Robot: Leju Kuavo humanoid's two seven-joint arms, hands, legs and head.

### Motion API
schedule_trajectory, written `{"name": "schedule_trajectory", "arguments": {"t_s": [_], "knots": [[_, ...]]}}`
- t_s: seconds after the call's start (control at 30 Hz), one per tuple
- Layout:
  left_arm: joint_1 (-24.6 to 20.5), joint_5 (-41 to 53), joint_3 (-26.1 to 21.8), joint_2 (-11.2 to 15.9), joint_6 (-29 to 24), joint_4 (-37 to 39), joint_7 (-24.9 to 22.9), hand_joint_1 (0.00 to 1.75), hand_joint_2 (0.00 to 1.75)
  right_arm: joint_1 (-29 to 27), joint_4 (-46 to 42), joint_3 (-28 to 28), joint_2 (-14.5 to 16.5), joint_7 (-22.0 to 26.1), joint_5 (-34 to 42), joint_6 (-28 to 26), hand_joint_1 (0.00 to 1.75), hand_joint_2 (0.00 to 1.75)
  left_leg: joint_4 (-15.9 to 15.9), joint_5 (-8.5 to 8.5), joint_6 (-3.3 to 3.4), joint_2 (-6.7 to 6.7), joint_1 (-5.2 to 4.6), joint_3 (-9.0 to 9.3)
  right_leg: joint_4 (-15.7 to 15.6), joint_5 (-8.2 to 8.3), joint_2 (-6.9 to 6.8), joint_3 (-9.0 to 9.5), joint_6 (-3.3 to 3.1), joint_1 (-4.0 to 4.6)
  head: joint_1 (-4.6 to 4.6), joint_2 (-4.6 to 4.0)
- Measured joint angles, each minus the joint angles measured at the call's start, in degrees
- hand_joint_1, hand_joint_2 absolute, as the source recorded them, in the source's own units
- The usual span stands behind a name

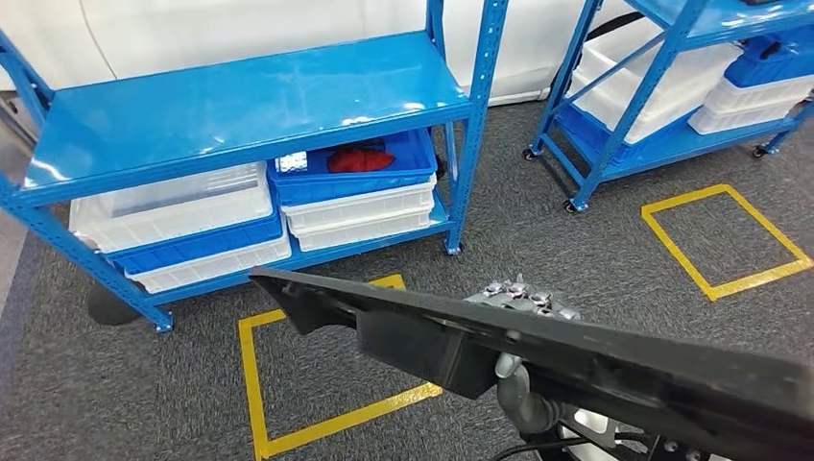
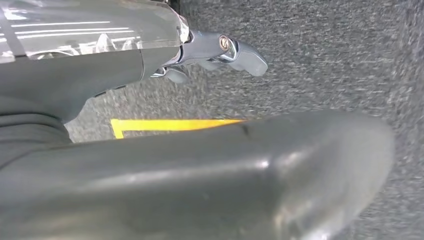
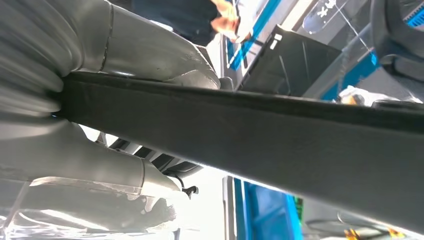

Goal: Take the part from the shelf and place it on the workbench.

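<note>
Head view, read from the left: a blue shelf (image 1: pixel 240 101) holds white bins (image 1: pixel 173 206) and a blue tray (image 1: pixel 350 168) with something red in it; yellow tape squares (image 1: pixel 288 384) mark the grey carpet. Across the foreground runs the part (image 1: pixel 538 341), a long black panel already off the shelf and carried low in front of the robot.

No bench is in sight, so a carry is probably ahead. The panel is long and reaches far past the grip; in a turn its free end could clip a shelf post, or its weight could twist it out of the grip.

The left hand (image 2: pixel 220 50) hangs over the carpet, fingers loosely apart, holding nothing. The right hand (image 1: pixel 518 296) clamps the panel's edge, thumb on one face and fingers on the other.
</note>
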State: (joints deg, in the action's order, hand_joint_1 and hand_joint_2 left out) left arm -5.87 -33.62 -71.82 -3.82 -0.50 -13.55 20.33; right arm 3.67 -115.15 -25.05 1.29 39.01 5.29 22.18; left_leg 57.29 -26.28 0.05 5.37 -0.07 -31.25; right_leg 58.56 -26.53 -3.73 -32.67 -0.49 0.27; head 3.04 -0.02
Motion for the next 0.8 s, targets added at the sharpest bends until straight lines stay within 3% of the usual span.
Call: {"name": "schedule_trajectory", "arguments": {"t_s": [0.07, 0.13, 0.17, 0.23, 0.27, 0.3, 0.33, 0.37, 0.43, 0.5, 0.57, 0.6, 0.67, 0.73, 0.8], "knots": [[0.0, 0.0, 0.1, 0.2, -0.2, 0.0, -0.3, 0.0, 0.0, -0.6, -0.6, 0.7, 0.0, 0.0, 0.0, 1.1, 1.75, 1.75, 0.0, -0.19, -0.59, 1.04, -0.09, 0.11, -0.2, 0.19, 1.21, -0.21, -0.75, 0.05, 0.0, 0.0], [-0.1, 0.0, 0.2, 0.5, -0.4, 0.0, -0.5, 0.0, 0.0, -1.1, -1.0, 1.3, 0.1, 0.0, -0.1, 2.1, 1.75, 1.75, 1.5, -1.57, -1.29, -0.24, 0.14, -0.32, -0.5, 0.52, 2.38, -0.23, -1.43, -0.2, 0.01, 0.0], [0.0, 0.0, 0.3, 0.7, -0.4, 0.0, -0.5, 0.0, 0.0, -1.3, -1.1, 1.4, 0.2, 0.0, -0.1, 2.6, 1.75, 1.75, 3.8, -3.13, -1.59, -1.59, 0.28, -1.22, -0.7, 0.71, 2.95, -0.21, -1.72, -0.36, 0.01, 0.0], [0.3, 0.0, 0.3, 1.2, -0.6, 0.0, -0.3, 0.0, 0.0, -1.3, -1.1, 1.7, 0.5, 0.0, -0.1, 3.6, 1.75, 1.75, 11.3, -7.05, -1.98, -4.04, 0.48, -4.41, -0.6, 0.87, 4.2, -0.39, -2.03, -0.45, 0.01, 0.0], [0.5, 0.0, 0.3, 1.4, -0.6, 0.0, -0.1, 0.0, 0.0, -1.3, -1.0, 1.7, 0.7, 0.0, -0.1, 3.9, 1.75, 1.75, 14.7, -8.3, -2.1, -4.48, 0.51, -5.98, -0.6, 0.91, 4.92, -0.45, -2.09, -0.45, 0.01, 0.0], [0.6, 0.0, 0.3, 1.6, -0.7, 0.0, 0.1, 0.0, 0.0, -1.3, -0.9, 1.7, 0.8, 0.0, -0.1, 4.2, 1.75, 1.75, 16.6, -8.45, -2.15, -4.69, 0.52, -6.9, -0.5, 0.92, 5.65, -0.49, -2.11, -0.45, 0.01, 0.0], [0.6, 0.0, 0.3, 1.7, -0.7, 0.0, 0.3, 0.0, 0.0, -1.3, -0.7, 1.8, 0.9, 0.0, 0.0, 4.4, 1.75, 1.75, 16.4, -7.44, -2.13, -4.81, 0.55, -6.85, -0.4, 0.92, 6.37, -0.5, -2.1, -0.45, 0.0, 0.0], [0.6, 0.0, 0.3, 1.7, -0.6, 0.0, 0.6, 0.0, 0.0, -1.2, -0.5, 1.8, 1.0, 0.0, 0.0, 4.4, 1.75, 1.75, 13.8, -5.41, -2.02, -5.11, 0.6, -5.75, -0.2, 0.89, 7.1, -0.48, -2.06, -0.45, 0.0, 0.0], [0.6, 0.0, 0.2, 2.0, -0.3, 0.0, 1.4, 0.0, 0.0, -0.9, 0.0, 1.7, 1.5, 0.0, 0.3, 4.2, 1.75, 1.75, 6.0, -1.42, -1.59, -7.22, 0.75, -2.41, 0.1, 0.79, 8.43, -0.59, -1.83, -0.38, 0.0, 0.0], [0.6, 0.0, 0.0, 2.2, 0.1, 0.0, 2.2, 0.0, 0.0, -0.4, 0.6, 1.4, 1.8, 0.0, 0.8, 3.8, 1.75, 1.75, 1.3, -0.32, -1.23, -9.02, 0.78, -0.42, 0.4, 0.89, 9.68, -1.09, -1.27, -0.41, 0.0, 0.0], [0.5, 0.0, 0.0, 2.3, 0.4, 0.0, 2.9, 0.0, 0.0, 0.0, 1.2, 1.1, 2.0, 0.0, 1.5, 3.6, 1.75, 1.75, 0.5, -0.49, -0.89, -8.56, 0.63, -0.11, 0.4, 1.24, 10.82, -1.58, -0.48, -0.61, 0.01, 0.0], [0.4, 0.0, 0.0, 2.3, 0.6, 0.0, 3.1, 0.0, 0.0, 0.0, 1.4, 0.9, 2.0, 0.0, 1.8, 3.6, 1.75, 1.75, 0.2, -0.27, -0.57, -7.97, 0.72, -0.08, 0.4, 1.25, 10.87, -1.68, -0.15, -0.68, 0.0, 0.0], [0.3, 0.0, -0.1, 2.4, 0.6, 0.0, 3.4, 0.0, 0.0, 0.4, 1.9, 0.6, 2.2, 0.0, 2.3, 3.7, 1.75, 1.75, -0.3, 0.13, 0.05, -6.65, 0.97, 0.07, 2.5, -0.24, 8.77, -2.73, 0.49, -0.54, -0.01, 0.0], [0.4, 0.0, -0.1, 2.4, 0.4, 0.0, 3.5, 0.0, 0.0, 0.8, 2.3, 0.3, 2.5, 0.0, 2.7, 3.7, 1.75, 1.75, -0.5, 0.23, 0.36, -5.21, 0.97, 0.09, 8.9, -3.78, 5.63, -5.73, 0.9, -0.56, -0.01, 0.0], [0.6, 0.0, -0.2, 2.6, 0.2, 0.0, 3.3, 0.0, 0.0, 0.9, 2.9, 0.1, 2.8, 0.0, 3.0, 3.5, 1.75, 1.75, -0.5, 0.17, 0.46, -3.62, 0.91, 0.03, 15.5, -6.23, 4.4, -8.91, 1.14, -0.82, 0.0, 0.0]]}}
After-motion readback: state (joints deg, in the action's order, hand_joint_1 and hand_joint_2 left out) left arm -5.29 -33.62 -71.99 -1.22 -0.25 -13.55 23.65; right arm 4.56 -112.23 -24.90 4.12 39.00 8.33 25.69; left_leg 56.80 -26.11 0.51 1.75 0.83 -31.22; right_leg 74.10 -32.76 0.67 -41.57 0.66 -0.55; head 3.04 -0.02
